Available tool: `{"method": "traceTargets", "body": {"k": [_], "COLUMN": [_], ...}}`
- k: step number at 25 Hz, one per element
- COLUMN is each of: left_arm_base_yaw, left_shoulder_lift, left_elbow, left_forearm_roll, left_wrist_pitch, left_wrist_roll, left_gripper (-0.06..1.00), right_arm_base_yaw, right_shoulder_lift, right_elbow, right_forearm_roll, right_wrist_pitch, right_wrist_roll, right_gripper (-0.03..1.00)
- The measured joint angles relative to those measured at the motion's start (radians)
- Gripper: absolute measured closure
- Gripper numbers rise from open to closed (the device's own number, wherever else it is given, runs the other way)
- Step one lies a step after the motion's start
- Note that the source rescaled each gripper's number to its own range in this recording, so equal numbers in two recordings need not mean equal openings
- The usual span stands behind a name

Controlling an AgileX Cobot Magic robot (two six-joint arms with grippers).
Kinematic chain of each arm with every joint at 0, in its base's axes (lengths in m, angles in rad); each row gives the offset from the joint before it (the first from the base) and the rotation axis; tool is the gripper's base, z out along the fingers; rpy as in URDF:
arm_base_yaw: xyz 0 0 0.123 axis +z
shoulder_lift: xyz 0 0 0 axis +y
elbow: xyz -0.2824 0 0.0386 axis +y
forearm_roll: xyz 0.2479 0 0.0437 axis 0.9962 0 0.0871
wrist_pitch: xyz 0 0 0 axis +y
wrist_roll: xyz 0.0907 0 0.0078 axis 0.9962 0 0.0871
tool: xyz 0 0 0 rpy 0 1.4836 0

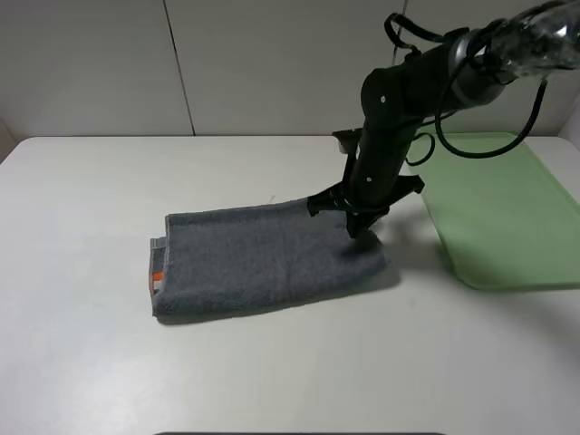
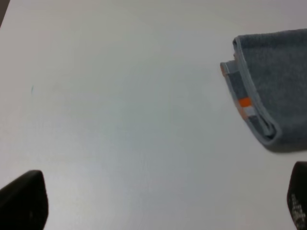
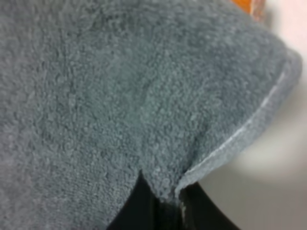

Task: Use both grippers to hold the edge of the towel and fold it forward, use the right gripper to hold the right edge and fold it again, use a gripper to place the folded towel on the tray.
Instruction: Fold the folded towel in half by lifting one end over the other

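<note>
I had the right claw pinching the towel by its right edge, set up for the second fold. Towel lay folded once on the table, near the tray. Left claw hung spread, clear of the cloth.

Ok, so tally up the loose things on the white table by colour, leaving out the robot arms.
Grey: 1, the folded grey terry towel
Green: 1, the flat green plastic tray
Total: 2
</note>
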Motion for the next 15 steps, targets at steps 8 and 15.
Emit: {"method": "traceTargets", "body": {"k": [8,15], "left_arm_base_yaw": [0.0,0.0], "left_shoulder_lift": [0.0,0.0], "left_elbow": [0.0,0.0], "left_forearm_roll": [0.0,0.0], "left_wrist_pitch": [0.0,0.0], "left_wrist_roll": [0.0,0.0], "left_gripper": [-0.06,-0.06], "right_arm_base_yaw": [0.0,0.0], "right_shoulder_lift": [-0.001,-0.001], "right_elbow": [-0.149,-0.207], "right_forearm_roll": [-0.224,-0.45], "right_wrist_pitch": [0.128,0.185], "right_wrist_roll": [0.0,-0.001], "right_gripper": [0.93,0.93]}}
